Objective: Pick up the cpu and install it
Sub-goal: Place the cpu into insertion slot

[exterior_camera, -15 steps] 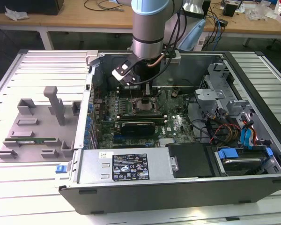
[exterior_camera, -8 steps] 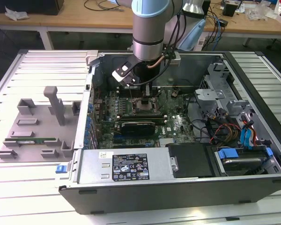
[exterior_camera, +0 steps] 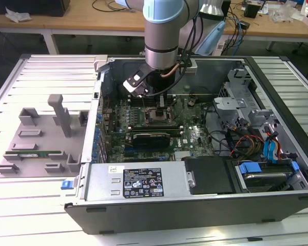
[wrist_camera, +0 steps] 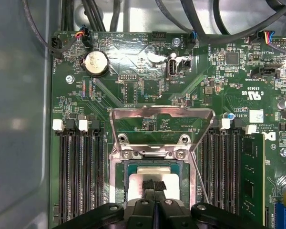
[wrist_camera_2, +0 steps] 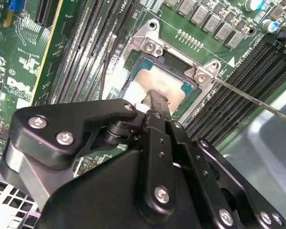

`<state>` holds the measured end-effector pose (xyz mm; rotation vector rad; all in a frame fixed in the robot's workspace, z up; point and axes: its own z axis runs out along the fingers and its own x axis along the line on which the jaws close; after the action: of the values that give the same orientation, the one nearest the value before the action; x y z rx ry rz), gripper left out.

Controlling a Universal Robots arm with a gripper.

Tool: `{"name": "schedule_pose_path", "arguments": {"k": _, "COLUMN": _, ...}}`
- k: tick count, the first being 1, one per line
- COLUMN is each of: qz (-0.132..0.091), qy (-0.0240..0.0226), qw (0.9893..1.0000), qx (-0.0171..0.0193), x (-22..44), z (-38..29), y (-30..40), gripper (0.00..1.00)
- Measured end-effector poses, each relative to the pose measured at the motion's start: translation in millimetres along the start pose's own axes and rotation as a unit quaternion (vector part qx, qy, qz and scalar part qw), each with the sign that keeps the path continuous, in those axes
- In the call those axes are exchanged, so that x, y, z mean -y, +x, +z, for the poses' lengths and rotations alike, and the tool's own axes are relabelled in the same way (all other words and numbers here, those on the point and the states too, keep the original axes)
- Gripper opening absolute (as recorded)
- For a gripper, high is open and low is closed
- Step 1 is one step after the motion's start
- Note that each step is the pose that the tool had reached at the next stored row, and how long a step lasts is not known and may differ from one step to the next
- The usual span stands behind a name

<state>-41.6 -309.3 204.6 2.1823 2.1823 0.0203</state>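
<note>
- cpu (wrist_camera: 138,183): silvery square plate, seen in both wrist views (wrist_camera_2: 174,81), lying flat within the socket frame (wrist_camera: 150,153) on the motherboard (wrist_camera: 133,67) of the open computer case (exterior_camera: 195,205).
- load plate (wrist_camera: 162,117): shown swung up off the socket, so the chip's top is left uncovered; the thin lever (wrist_camera_2: 248,98) is seen standing out to one side.
- handling, as judged: the chip is taken to be light, stiff and flat. its metal top is likely smooth and slippery, and its underside and the socket contacts are likely fragile. a hold on two opposite edges of the dark rim is judged safest, with the chip kept level and no force applied.
- gripper (wrist_camera: 154,185): placed directly over the socket in the exterior view (exterior_camera: 161,100). the fingertips (wrist_camera_2: 157,102) are closed against each other with nothing clamped between them.
- contact: the joined tips are seen at the middle of the chip's top plate and appear to rest on it. whether weight is applied cannot be told.
</note>
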Motion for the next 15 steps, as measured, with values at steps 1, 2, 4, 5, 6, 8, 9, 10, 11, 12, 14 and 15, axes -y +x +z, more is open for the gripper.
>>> {"name": "schedule_pose_path", "arguments": {"k": 1, "qz": 0.000, "qy": 0.0000, "qw": 1.0000, "qx": 0.0000, "x": 0.0, "z": 0.2, "y": 0.0, "gripper": 0.11}}
{"name": "schedule_pose_path", "arguments": {"k": 2, "qz": 0.000, "qy": 0.0001, "qw": 1.0000, "qx": 0.0001, "x": 0.0, "z": 0.5, "y": 0.0, "gripper": 0.11}}
{"name": "schedule_pose_path", "arguments": {"k": 4, "qz": 0.000, "qy": 0.0001, "qw": 1.0000, "qx": 0.0001, "x": 0.0, "z": 0.6, "y": 0.0, "gripper": 0.11}}
{"name": "schedule_pose_path", "arguments": {"k": 5, "qz": 0.000, "qy": 0.0000, "qw": 1.0000, "qx": 0.0000, "x": 0.0, "z": 0.7, "y": 0.0, "gripper": 0.11}}
{"name": "schedule_pose_path", "arguments": {"k": 6, "qz": 0.000, "qy": 0.0000, "qw": 1.0000, "qx": 0.0000, "x": -0.1, "z": 0.7, "y": 0.0, "gripper": 0.11}}
{"name": "schedule_pose_path", "arguments": {"k": 8, "qz": 0.000, "qy": 0.0000, "qw": 1.0000, "qx": 0.0001, "x": -0.1, "z": 1.1, "y": 0.0, "gripper": 0.11}}
{"name": "schedule_pose_path", "arguments": {"k": 9, "qz": 0.000, "qy": 0.0000, "qw": 1.0000, "qx": 0.0000, "x": -0.1, "z": 1.2, "y": 0.0, "gripper": 0.11}}
{"name": "schedule_pose_path", "arguments": {"k": 10, "qz": 0.000, "qy": -0.0002, "qw": 1.0000, "qx": -0.0002, "x": -0.1, "z": 0.7, "y": 0.1, "gripper": 0.11}}
{"name": "schedule_pose_path", "arguments": {"k": 11, "qz": 0.000, "qy": -0.0004, "qw": 1.0000, "qx": -0.0005, "x": -0.2, "z": 0.3, "y": 0.2, "gripper": 0.11}}
{"name": "schedule_pose_path", "arguments": {"k": 12, "qz": 0.000, "qy": -0.0005, "qw": 1.0000, "qx": -0.0007, "x": -0.3, "z": -0.4, "y": 0.2, "gripper": 0.11}}
{"name": "schedule_pose_path", "arguments": {"k": 14, "qz": 0.000, "qy": -0.0001, "qw": 1.0000, "qx": -0.0002, "x": -0.4, "z": -3.9, "y": -0.1, "gripper": 0.11}}
{"name": "schedule_pose_path", "arguments": {"k": 15, "qz": 0.000, "qy": 0.0000, "qw": 1.0000, "qx": -0.0001, "x": -0.4, "z": -5.3, "y": -0.1, "gripper": 0.11}}
